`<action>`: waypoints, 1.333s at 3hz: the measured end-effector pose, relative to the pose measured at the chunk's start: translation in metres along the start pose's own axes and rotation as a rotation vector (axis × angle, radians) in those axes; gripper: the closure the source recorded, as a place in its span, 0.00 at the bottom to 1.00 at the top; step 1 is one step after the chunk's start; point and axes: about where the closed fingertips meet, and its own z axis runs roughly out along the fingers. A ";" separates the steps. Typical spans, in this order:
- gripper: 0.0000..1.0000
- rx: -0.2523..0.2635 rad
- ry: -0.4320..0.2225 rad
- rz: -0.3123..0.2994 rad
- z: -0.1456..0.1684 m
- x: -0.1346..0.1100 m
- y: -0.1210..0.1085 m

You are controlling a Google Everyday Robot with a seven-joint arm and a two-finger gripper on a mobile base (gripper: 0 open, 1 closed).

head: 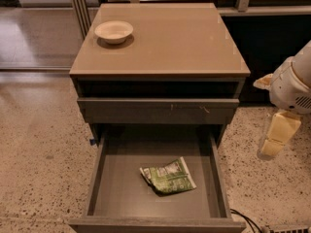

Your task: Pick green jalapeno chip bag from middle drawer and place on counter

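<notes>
End effector (274, 139) hangs right of drawer (121, 193), grip state open; bag (168, 176) lies inside, open to a top-down grab.

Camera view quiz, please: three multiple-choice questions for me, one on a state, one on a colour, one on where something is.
1. The middle drawer is: A shut; B removed; C pulled open.
2. The chip bag is: A green; B red; C blue.
3. The hand is: A inside the middle drawer; B right of the cabinet, outside it; C on the chip bag.

Answers:
1 C: the drawer's floor shows, with the bag lying on it.
2 A: the bag is green foil with white print.
3 B: the hand hangs beside the cabinet's right side, apart from the bag.
</notes>
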 end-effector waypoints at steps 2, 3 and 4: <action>0.00 0.010 -0.117 0.058 0.097 0.024 0.010; 0.00 -0.026 -0.188 0.138 0.149 0.040 0.020; 0.00 -0.093 -0.289 0.220 0.196 0.050 0.035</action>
